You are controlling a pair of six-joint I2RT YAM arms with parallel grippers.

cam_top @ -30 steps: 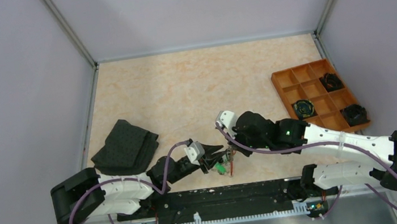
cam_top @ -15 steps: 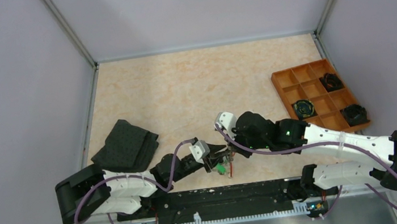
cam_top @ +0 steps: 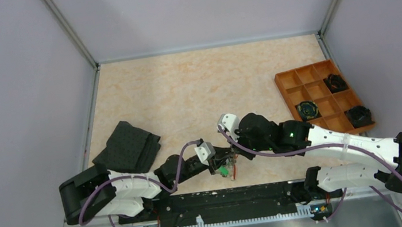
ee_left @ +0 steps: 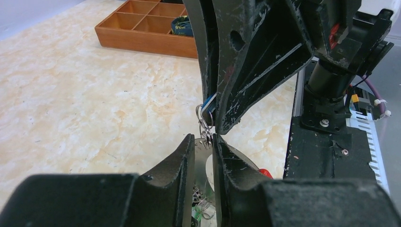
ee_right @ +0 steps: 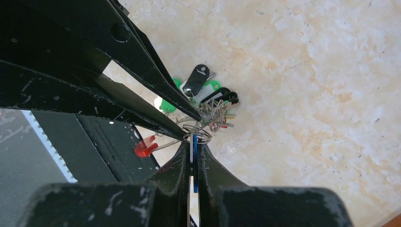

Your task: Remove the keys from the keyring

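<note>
**My two tools meet tip to tip at the keys**

My right tool (ee_right: 193,144) is squeezed tight on a blue key (ee_right: 193,161). The key stands on edge between the two fingers. My left tool (ee_left: 204,139) is narrow, with only a thin gap. Some little wire rings (ee_right: 201,134) sit right at its tips, but I cannot tell if it is squeezing them. The two tools point at each other, and their tips almost touch.

Just past the tips is the bunch of keys (ee_right: 203,90), with black and green heads. The bunch hangs in the air above the surface (cam_top: 195,85). The keyring (ee_right: 144,148) shows its red part beside the bunch, on the side of the black rail (cam_top: 226,197) where my arms are bolted. All of this is at the near edge, in the middle.

Farther out, a folded dark cloth (cam_top: 126,148) lies to my left. An orange tray (cam_top: 324,95) sits far off to my right, with black round things (cam_top: 307,110) in three of its boxes.
</note>
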